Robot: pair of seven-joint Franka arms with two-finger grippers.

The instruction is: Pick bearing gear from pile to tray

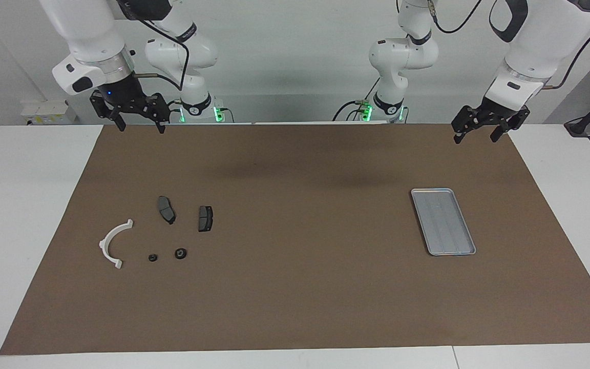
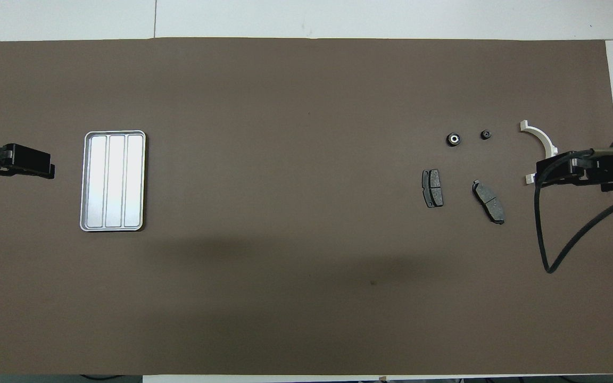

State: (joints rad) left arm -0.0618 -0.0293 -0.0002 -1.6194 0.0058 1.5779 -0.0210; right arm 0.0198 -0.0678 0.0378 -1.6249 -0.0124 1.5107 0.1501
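Note:
The pile lies on the brown mat toward the right arm's end: a white half-ring arc (image 1: 113,243) (image 2: 540,139), two dark brake pads (image 1: 166,209) (image 1: 205,218), and two small black round pieces (image 1: 181,252) (image 1: 153,257). The larger round piece (image 2: 454,139) has a pale centre. I cannot tell which of the two is the bearing gear. The grey tray (image 1: 443,221) (image 2: 115,181) lies empty toward the left arm's end. My right gripper (image 1: 140,125) (image 2: 540,175) hangs open, high over the mat, touching nothing. From overhead it covers part of the arc. My left gripper (image 1: 475,136) (image 2: 51,171) waits open, high beside the tray.
The brown mat (image 1: 295,287) covers most of the white table (image 1: 23,205). A black cable (image 2: 543,234) loops down from the right arm over the mat. Both arm bases stand at the robots' edge of the table.

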